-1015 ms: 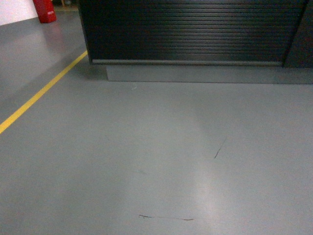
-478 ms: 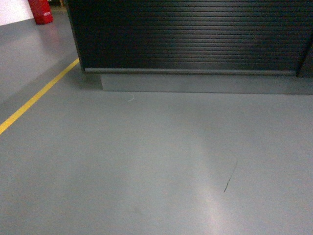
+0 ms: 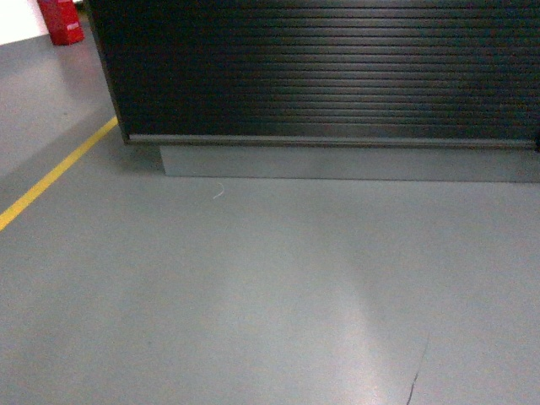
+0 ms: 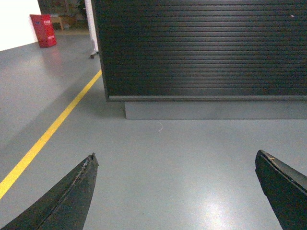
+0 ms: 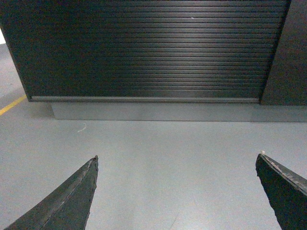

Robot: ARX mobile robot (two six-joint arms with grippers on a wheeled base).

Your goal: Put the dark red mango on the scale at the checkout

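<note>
**user1:** Mango's nowhere in any view right now, same for the scale. All I get is the ribbed black front of the counter [image 3: 321, 72] and grey floor [image 3: 253, 295]. Compared with a second ago the counter front fills way more of the head view and its left corner has slid left, so the base is rolling straight in.

**user2:** So it's the approach leg, I'd guess. What are the claws doing?

**user1:** Left claw [image 4: 175, 184] is spread wide, nothing between the tips, just floor. Right claw [image 5: 176, 184] is the same: wide and empty. So the fruit isn't in hand, and I can't tell where it sits; probably up top, out of frame.

**user2:** Room to move?

**user1:** Open floor ahead up to the grey kick plate [image 3: 337, 162] under the panel. Yellow line [image 3: 55, 173] runs off to the left, red box [image 3: 61, 21] far back-left, well apart from us. On the right, the right wrist view shows a darker panel [image 5: 288, 52] butting up against the ribbed one, so there's less slack that side.
</note>
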